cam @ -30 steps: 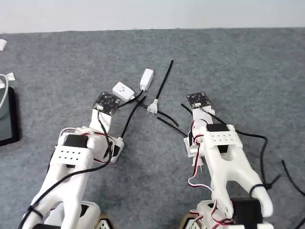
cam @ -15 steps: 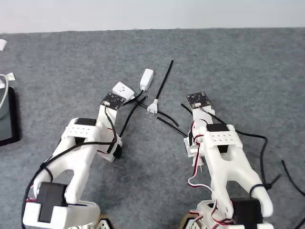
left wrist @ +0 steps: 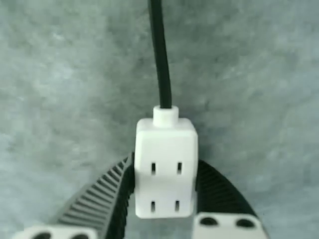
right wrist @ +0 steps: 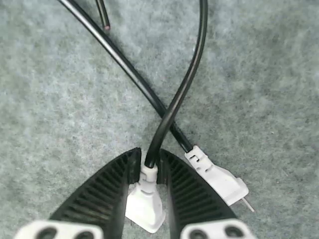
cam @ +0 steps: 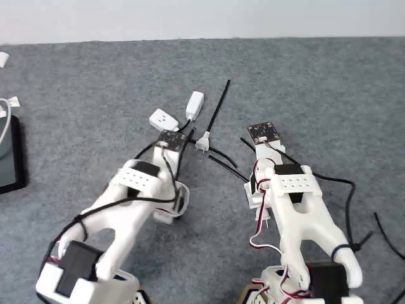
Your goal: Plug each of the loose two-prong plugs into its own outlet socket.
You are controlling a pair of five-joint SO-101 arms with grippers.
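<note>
My left gripper [left wrist: 164, 164] is shut on a white outlet socket [left wrist: 164, 174] with its slots facing the camera; a black cord [left wrist: 160, 55] runs away from it over the grey mat. My right gripper [right wrist: 148, 157] is shut on a white two-prong plug [right wrist: 144, 201] at its cord end. A second white plug [right wrist: 219, 180] lies just beside it, prong showing. In the high view a loose plug [cam: 202, 143] lies between the arms, with two more white outlet sockets [cam: 162, 119] [cam: 195, 105] just beyond it.
Black cords [cam: 218, 107] cross the mat between the arms. A dark flat device [cam: 9, 155] sits at the left edge. The left arm [cam: 142, 180] and right arm [cam: 291, 190] stand close together. Open grey mat lies at the far right.
The left arm has swung to the right toward the middle, its wrist now close to the loose plug and sockets. The right arm has kept still.
</note>
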